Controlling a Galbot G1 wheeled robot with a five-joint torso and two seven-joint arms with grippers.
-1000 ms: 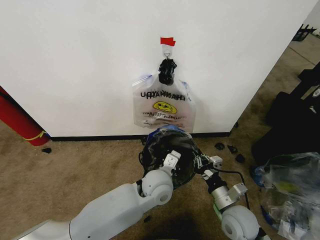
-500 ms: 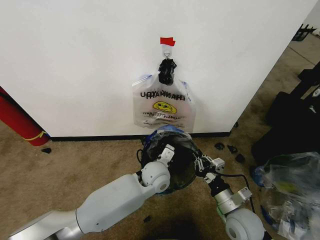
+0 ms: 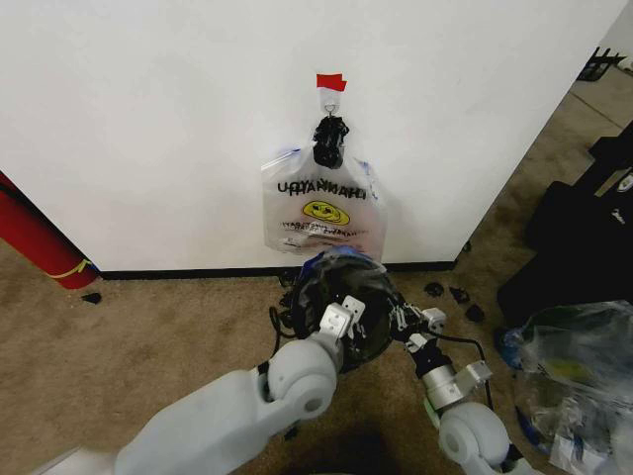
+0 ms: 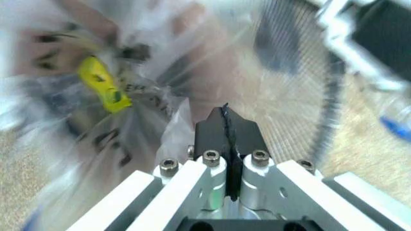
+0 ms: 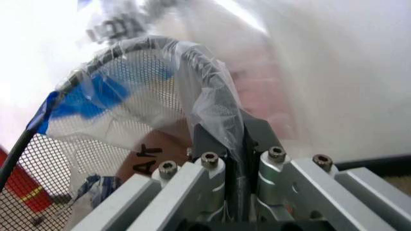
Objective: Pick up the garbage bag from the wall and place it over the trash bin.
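Head view: trash bin (image 3: 368, 322), black wire mesh, sits on the carpet at centre-bottom of frame, just in front of the wall (image 3: 148, 119) and its black baseboard (image 3: 188, 272); garbage bag (image 3: 336, 265) is draped over the bin's rim, thin film w/ blue trim showing at the far edge nearest the wall.

Left gripper (image 3: 339, 319) is over the middle of the bin; left wrist view shows its jaws pressed together w/ film of the bag (image 4: 115, 96) pinched between them, the yellow smiley smeared at upper left and the bin's mesh (image 4: 301, 110) at right.

Right gripper (image 3: 404, 322) is at the bin's right rim; right wrist view has its jaws clamped on a fold of the bag (image 5: 212, 106), which is stretched over the mesh rim (image 5: 122, 55), blue trim at left of frame.

Above the bin, at centre frame, a flat bundle of like bags (image 3: 321, 213) hangs on the wall from a black clip (image 3: 329, 142) on a small hook (image 3: 331, 99) under red tape (image 3: 331, 81); red cylinder (image 3: 35, 237) leans at left edge; big clear sack (image 3: 574, 376) lies at lower right.
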